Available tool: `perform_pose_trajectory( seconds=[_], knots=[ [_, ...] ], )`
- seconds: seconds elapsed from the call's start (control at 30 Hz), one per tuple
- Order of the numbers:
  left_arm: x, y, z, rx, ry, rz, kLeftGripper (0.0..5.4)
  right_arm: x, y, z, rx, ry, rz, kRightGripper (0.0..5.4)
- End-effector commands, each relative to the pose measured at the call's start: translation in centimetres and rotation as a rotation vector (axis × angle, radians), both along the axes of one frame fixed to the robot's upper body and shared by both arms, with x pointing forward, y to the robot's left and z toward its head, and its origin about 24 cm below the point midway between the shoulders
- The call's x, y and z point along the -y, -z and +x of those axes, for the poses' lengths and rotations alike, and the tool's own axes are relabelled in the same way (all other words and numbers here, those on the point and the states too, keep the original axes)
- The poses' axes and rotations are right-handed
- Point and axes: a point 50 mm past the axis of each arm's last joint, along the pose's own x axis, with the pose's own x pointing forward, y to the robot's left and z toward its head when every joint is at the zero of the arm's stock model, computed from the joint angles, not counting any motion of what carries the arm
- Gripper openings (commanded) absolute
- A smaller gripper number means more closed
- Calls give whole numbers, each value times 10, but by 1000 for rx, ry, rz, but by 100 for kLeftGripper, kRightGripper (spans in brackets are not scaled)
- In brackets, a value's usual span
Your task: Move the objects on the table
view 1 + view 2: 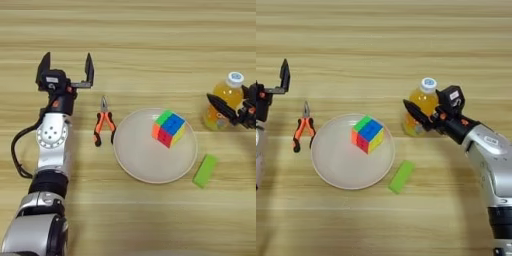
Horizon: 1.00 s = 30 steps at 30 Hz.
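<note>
**Right claw at the juice bottle**

At three o'clock on the table (130, 30), the juice bottle (419, 107) stands upright, white cap on top, just beside the plate (336, 167). The right gripper (423, 117) sits at the bottle's middle, coming in from four o'clock; one black finger lies across the front of the label, and the other is hidden, so I cannot tell whether the claw is clamped or only resting against it. The step in hand looks like the grasp of the bottle.

The puzzle cube (168, 128) lies tilted on the plate, toward its two o'clock side. Pliers (103, 126) rest at the plate's nine o'clock, a green block (205, 171) at its four o'clock.

The left gripper (66, 67) hovers at ten o'clock, well apart from everything, fingers spread wide and holding nothing.

Next, as I judge it, the right claw needs to open again, if it is clamped, and leave the bottle standing on the table.
</note>
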Motion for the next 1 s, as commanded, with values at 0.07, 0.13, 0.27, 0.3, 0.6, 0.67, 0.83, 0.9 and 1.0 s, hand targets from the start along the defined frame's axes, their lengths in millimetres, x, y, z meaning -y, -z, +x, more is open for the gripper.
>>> perform_pose_trajectory(
  seconds=[0.07, 0.13, 0.27, 0.3, 0.6, 0.67, 0.83, 0.9, 1.0],
  knots=[
    [12, -11, -5, 6, 146, 33, 540, -7, -31, 7, 92, -50, -23, 352],
    [19, -15, -7, 2, 223, 41, 540, -10, -38, 7, 106, -69, -26, 352],
    [28, -23, -11, -21, 372, 87, 540, -15, -48, 7, 125, -104, -34, 352],
    [31, -24, -12, -31, 412, 95, 540, -16, -51, 7, 129, -111, -34, 352],
    [58, -28, -45, -98, 890, 294, 540, -27, -68, -1, 160, -193, -43, 352],
    [62, -28, -52, -105, 959, 331, 540, -29, -71, -3, 169, -210, -49, 352],
    [75, -29, -61, -102, 1072, 376, 540, -39, -77, -10, 178, -266, -47, 352],
    [80, -29, -62, -102, 1095, 393, 540, -44, -77, -12, 177, -292, -45, 352],
    [86, -28, -62, -102, 1118, 404, 540, -53, -76, -16, 169, -331, -38, 352]
  ],
)
